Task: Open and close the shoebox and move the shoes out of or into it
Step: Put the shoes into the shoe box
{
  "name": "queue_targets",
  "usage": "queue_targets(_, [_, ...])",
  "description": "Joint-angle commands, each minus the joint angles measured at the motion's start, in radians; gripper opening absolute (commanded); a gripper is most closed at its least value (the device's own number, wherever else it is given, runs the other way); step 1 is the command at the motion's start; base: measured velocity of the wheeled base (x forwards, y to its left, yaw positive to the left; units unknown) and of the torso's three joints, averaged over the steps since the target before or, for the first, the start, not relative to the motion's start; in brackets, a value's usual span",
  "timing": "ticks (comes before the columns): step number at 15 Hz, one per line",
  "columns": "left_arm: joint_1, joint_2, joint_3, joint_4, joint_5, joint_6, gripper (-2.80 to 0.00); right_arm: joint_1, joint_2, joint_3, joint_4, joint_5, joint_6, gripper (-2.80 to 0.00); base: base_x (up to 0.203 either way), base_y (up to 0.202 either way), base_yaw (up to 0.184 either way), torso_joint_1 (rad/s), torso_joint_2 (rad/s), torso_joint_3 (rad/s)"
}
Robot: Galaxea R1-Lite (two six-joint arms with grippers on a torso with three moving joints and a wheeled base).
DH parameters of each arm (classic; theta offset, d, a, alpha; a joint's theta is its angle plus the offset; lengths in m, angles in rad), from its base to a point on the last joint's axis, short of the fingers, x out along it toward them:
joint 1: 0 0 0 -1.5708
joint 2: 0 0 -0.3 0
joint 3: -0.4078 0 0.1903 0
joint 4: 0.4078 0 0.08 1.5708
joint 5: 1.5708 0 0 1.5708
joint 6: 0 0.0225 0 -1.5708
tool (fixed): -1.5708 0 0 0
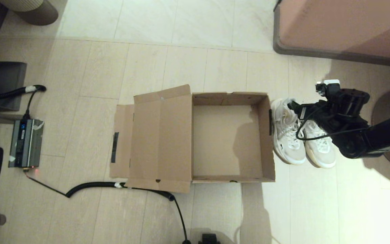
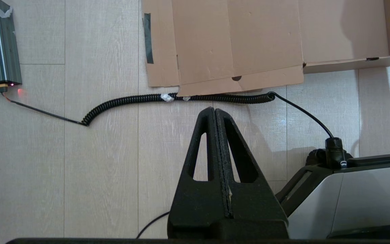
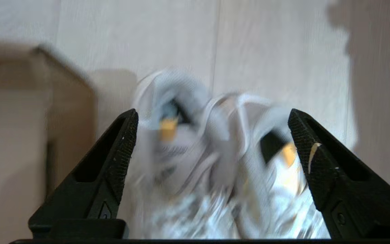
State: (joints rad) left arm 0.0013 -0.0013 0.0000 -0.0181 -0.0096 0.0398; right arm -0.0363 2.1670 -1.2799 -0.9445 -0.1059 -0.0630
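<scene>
The brown cardboard shoebox (image 1: 230,139) lies open and empty on the floor (image 1: 80,210), lid folded flat. The white lace-up shoes (image 1: 300,135) stand just beside it. The right hand (image 3: 212,135) hangs spread above them; the left hand (image 2: 214,112) is clenched.

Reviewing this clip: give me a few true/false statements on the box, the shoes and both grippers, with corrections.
1. The shoebox lies open and empty. True.
2. The shoes sit inside the box. False: they stand on the floor beside its right wall.
3. The right gripper is above the shoes with jaws spread wide. True.
4. The left gripper is holding the lid flap. False: its jaws are shut on nothing, away from the box.
5. A coiled black cable runs by the flap. True.
</scene>
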Motion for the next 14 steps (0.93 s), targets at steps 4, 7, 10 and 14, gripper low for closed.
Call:
queue_targets(4, [0.000,0.001,0.008,0.000,0.000,0.000,-2.80,-0.051,0.149,-0.133,0.042,0.003,-0.001,0.00,0.000,0.000,0.000,0.000,0.00,0.000])
queue_targets(7, [0.001,0.001,0.008,0.000,0.000,0.000,-2.80,-0.057,0.210,-0.179,0.041,0.007,0.006,0.00,0.000,0.000,0.000,0.000,0.00,0.000])
queue_targets(10, [0.000,0.001,0.008,0.000,0.000,0.000,-2.80,-0.057,0.226,-0.184,0.043,0.012,0.006,0.00,0.000,0.000,0.000,0.000,0.00,0.000])
queue_targets(14, [0.000,0.001,0.008,0.000,0.000,0.000,-2.80,-0.060,0.272,-0.225,0.035,0.012,0.008,0.00,0.000,0.000,0.000,0.000,0.00,0.000])
